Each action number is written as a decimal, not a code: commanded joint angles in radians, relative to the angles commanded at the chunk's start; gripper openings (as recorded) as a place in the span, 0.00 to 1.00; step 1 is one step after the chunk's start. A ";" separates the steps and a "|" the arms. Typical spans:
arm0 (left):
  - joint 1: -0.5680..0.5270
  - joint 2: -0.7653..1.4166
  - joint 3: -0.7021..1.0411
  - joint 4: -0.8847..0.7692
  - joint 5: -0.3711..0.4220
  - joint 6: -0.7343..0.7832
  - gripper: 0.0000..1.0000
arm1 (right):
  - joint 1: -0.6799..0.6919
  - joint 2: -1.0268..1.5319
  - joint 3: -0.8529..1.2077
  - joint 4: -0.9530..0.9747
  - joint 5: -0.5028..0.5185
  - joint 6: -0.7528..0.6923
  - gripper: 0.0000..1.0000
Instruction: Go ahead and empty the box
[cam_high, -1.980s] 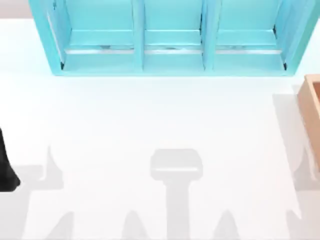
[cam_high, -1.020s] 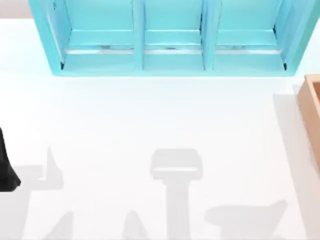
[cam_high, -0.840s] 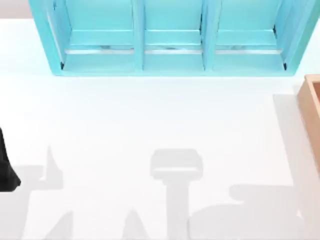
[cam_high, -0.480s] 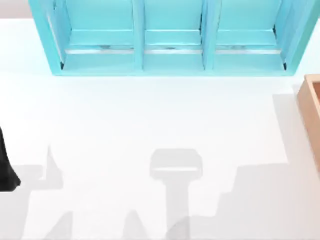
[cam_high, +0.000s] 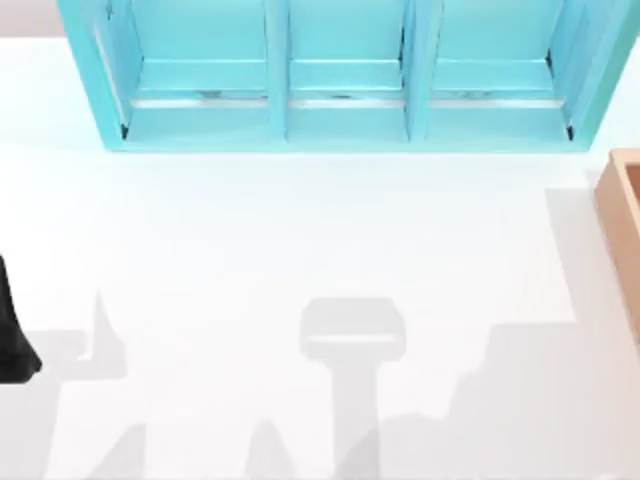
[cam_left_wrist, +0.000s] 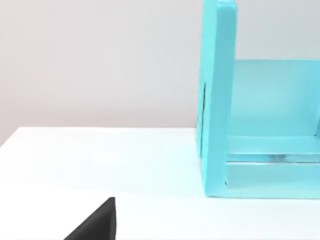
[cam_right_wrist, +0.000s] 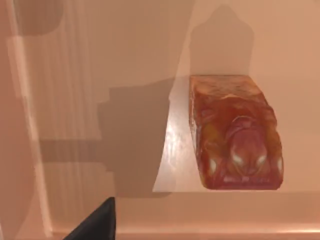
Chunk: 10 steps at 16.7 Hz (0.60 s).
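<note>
Inside the box (cam_right_wrist: 60, 100), at the table's right edge, lies a red-and-orange carton (cam_right_wrist: 232, 132). Whether the right gripper's pincer is open cannot be told; a misjudged descent could strike the wall.

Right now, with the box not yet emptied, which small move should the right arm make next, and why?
Probably lower the right gripper straight toward the red-and-orange carton lying on the box floor: the wrist camera looks down on it, nothing holds it yet. The left arm sits at the table's left edge.
</note>
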 joint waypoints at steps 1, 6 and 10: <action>0.000 0.000 0.000 0.000 0.000 0.000 1.00 | -0.004 0.017 -0.012 0.023 0.000 -0.003 1.00; 0.000 0.000 0.000 0.000 0.000 0.000 1.00 | -0.020 0.087 -0.119 0.208 -0.001 -0.016 1.00; 0.000 0.000 0.000 0.000 0.000 0.000 1.00 | -0.005 0.105 -0.227 0.333 0.000 -0.002 1.00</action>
